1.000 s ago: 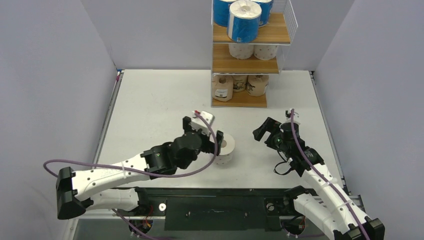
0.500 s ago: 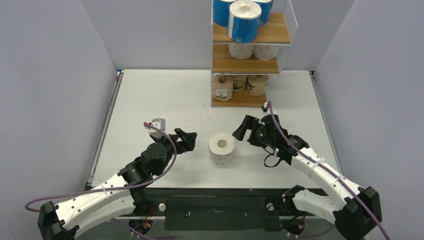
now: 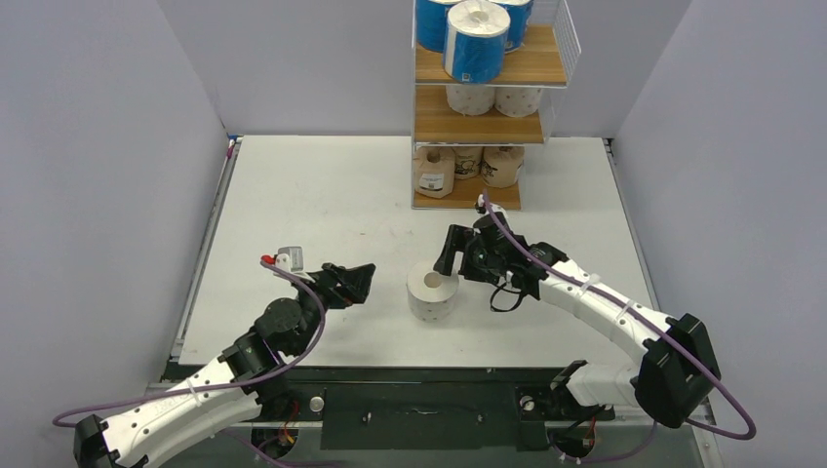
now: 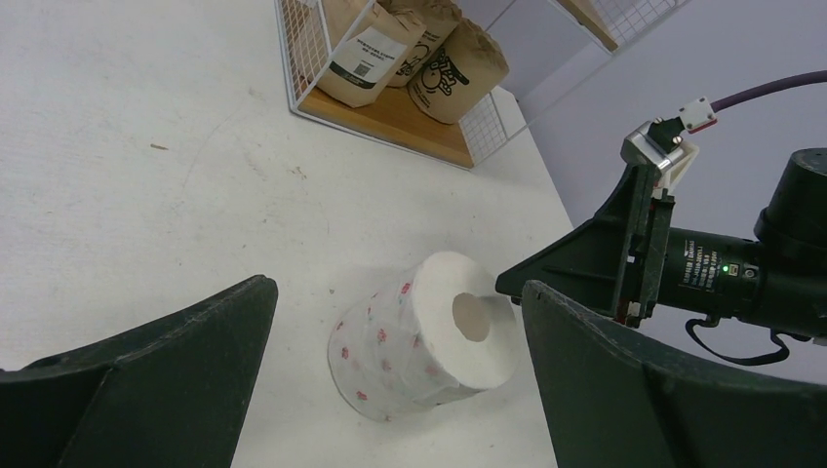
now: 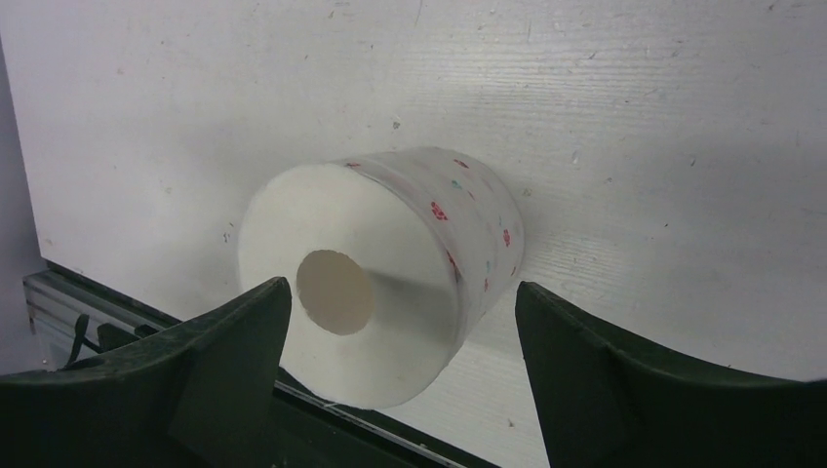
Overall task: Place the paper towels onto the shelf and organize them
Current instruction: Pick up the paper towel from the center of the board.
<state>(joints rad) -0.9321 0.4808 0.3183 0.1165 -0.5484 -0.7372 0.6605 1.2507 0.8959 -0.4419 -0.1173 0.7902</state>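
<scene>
A white paper towel roll with pink dots stands on end on the table, core hole up. It also shows in the left wrist view and the right wrist view. My right gripper is open just right of and behind the roll, its jaws at the roll's right rim. My left gripper is open and empty, a short way left of the roll. The shelf stands at the back with blue rolls on top, white dotted rolls in the middle and brown rolls at the bottom.
The shelf's white wire mesh sides rise beside the brown rolls. My right gripper's black finger and its purple cable show in the left wrist view. Grey walls enclose the table. The table's near edge and black rail lie in front of the roll.
My left gripper drew back to the left. My right gripper swung left and forward up to the roll, its jaws narrowing slightly.
</scene>
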